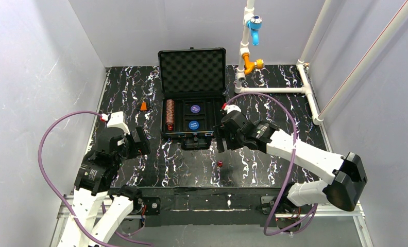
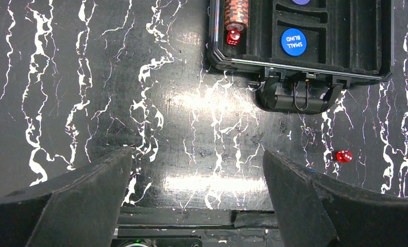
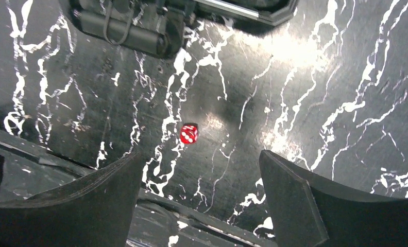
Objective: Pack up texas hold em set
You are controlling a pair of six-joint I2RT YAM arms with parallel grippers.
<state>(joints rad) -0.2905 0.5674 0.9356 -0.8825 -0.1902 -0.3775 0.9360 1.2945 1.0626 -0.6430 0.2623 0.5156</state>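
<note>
Two red dice show: one small red die [image 2: 233, 37] sits inside the black hard briefcase [image 1: 192, 72], at the near end of the copper-brown row of stacked chips [image 1: 170, 114] in the left slot of the tray. The other red die [image 3: 189, 134] lies loose on the black white-veined table [image 1: 274, 103], in front of the briefcase and a little to the right of its handle [image 1: 196, 142].

The briefcase stands open toward the far middle of the table with its foam-lined lid upright. Two round blue discs [image 1: 195, 109] lie in the middle slots, one behind the other; the nearer one reads "SMALL BLIND" in the left wrist view.

Above the loose die hangs the right gripper [image 3: 201, 154], its fingers wide apart and clamped on nothing; the die lies on the table between and just beyond the fingertips, touching neither. Well to the left of the briefcase, the left gripper [image 2: 196, 154] has its fingers spread wide over bare table, holding nothing.

A small orange cone [image 1: 143, 106] stands just left of the briefcase, and a white pipe frame [image 1: 274, 90] lies at the far right.
</note>
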